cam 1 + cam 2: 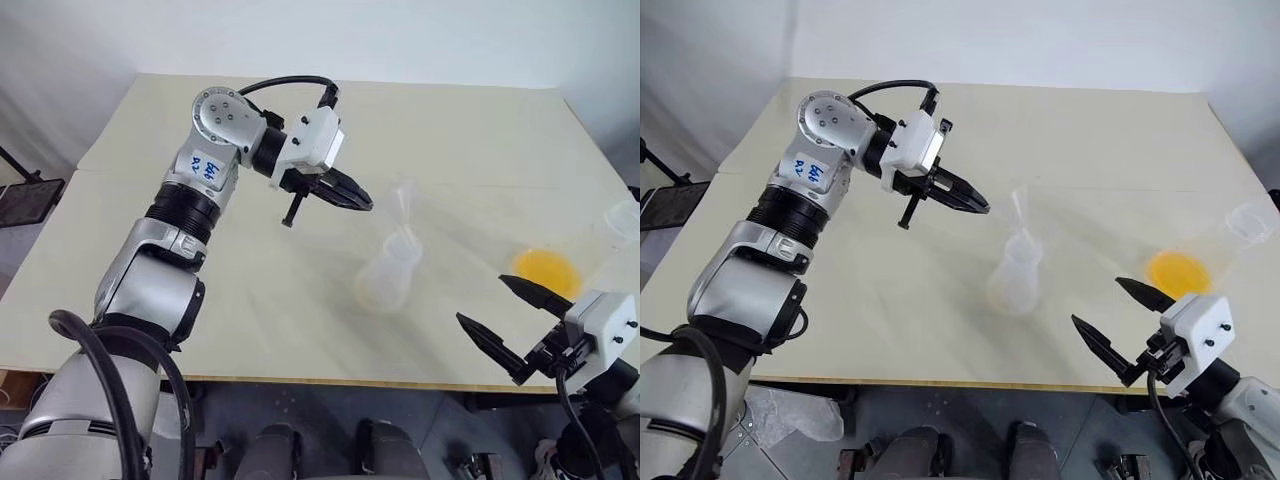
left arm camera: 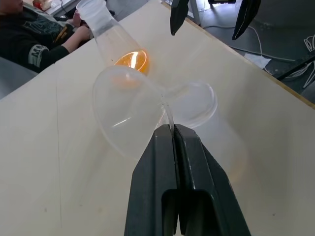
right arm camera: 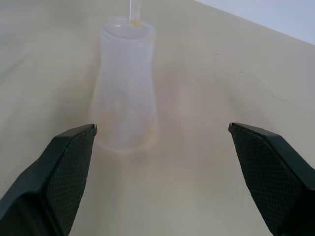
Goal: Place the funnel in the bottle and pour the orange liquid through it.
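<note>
End effectors at the counter [image 1: 300, 340]: right gaping, left pinching

Right end effector [image 1: 508, 315] is hovering wide open, holding nothing, near the bottle [image 1: 388, 276] standing mid-counter; left end effector [image 1: 358, 199] is clamping the funnel [image 2: 129, 110] by its rim above the bottle's neck; orange liquid [image 1: 546, 268] beyond.

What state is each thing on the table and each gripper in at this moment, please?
left gripper: shut on the funnel's rim.
funnel: held tilted, stem at the bottle's mouth.
bottle: upright, uncapped, on the table.
orange liquid: unpoured, in a clear flask standing upright.
right gripper: open, empty.
</note>
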{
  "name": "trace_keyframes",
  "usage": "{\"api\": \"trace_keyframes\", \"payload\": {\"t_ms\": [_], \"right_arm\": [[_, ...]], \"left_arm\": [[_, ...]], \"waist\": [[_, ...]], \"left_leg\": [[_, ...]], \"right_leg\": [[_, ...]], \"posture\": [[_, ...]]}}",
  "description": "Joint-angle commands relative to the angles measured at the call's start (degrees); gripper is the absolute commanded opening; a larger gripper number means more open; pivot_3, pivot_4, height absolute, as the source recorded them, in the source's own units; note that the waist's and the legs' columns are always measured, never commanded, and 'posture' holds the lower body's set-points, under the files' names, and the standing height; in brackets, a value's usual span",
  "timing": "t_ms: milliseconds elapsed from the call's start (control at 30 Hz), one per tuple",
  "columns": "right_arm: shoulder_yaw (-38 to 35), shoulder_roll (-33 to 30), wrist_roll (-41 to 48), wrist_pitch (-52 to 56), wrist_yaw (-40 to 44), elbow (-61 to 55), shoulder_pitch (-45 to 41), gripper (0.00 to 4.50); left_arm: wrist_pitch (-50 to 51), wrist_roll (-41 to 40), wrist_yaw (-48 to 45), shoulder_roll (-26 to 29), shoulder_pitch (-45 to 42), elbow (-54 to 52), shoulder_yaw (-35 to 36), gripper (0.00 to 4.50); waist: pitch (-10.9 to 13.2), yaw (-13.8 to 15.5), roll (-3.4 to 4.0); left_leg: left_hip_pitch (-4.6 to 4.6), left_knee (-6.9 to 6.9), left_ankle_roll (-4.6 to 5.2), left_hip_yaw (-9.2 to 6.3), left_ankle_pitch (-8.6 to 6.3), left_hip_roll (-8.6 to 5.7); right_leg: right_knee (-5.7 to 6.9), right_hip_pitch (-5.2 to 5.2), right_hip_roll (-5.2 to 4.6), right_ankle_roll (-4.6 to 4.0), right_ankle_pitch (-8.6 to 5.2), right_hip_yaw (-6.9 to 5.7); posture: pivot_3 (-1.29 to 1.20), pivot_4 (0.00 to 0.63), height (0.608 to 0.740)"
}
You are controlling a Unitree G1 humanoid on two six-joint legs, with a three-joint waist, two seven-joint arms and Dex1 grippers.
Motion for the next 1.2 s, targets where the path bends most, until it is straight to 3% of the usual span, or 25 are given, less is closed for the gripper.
{"api": "trace_keyframes", "payload": {"t_ms": [33, 733, 1067, 1200], "right_arm": [[-1.4, 0.0, 0.7, -1.0, -0.5, -1.7, -0.3, 4.50], [-1.4, 1.0, -0.1, -1.8, -1.1, -2.1, 1.1, 4.50], [-0.9, 0.6, -0.4, -2.2, -1.0, -0.9, 0.2, 4.50], [-0.7, 0.4, -0.6, -2.2, -0.7, -0.3, -0.6, 4.50]], "left_arm": [[-1.3, 1.6, -5.7, -0.8, -0.4, -1.2, 1.6, 0.02], [-16.4, 8.4, -6.4, -4.2, -5.1, 5.4, 0.7, 0.02], [-19.2, 7.4, -6.4, -4.5, -5.0, 1.5, -0.3, 0.02], [-17.7, 3.7, -6.4, -3.1, -4.1, -2.7, -3.8, 0.02]], "waist": [[0.0, 0.1, 0.00], [0.0, 0.3, 0.00], [0.0, 0.6, 0.00], [0.0, 0.7, 0.00]], "left_leg": [[0.00, 0.00, 0.00, -0.01, 0.00, 0.00], [0.00, 0.00, 0.02, 0.04, 0.01, -0.03], [0.00, 0.01, 0.04, 0.04, 0.01, -0.03], [0.00, 0.01, 0.05, 0.05, 0.02, -0.03]], "right_leg": [[0.00, 0.00, 0.00, 0.00, 0.00, 0.00], [-0.01, 0.00, -0.01, 0.01, 0.00, 0.00], [-0.01, 0.00, -0.02, 0.01, 0.01, 0.00], [0.00, 0.00, -0.02, 0.02, 0.01, 0.01]], "posture": [[0.00, 0.150, 0.740], [0.00, 0.150, 0.740], [0.00, 0.150, 0.740], [0.00, 0.150, 0.740]]}}
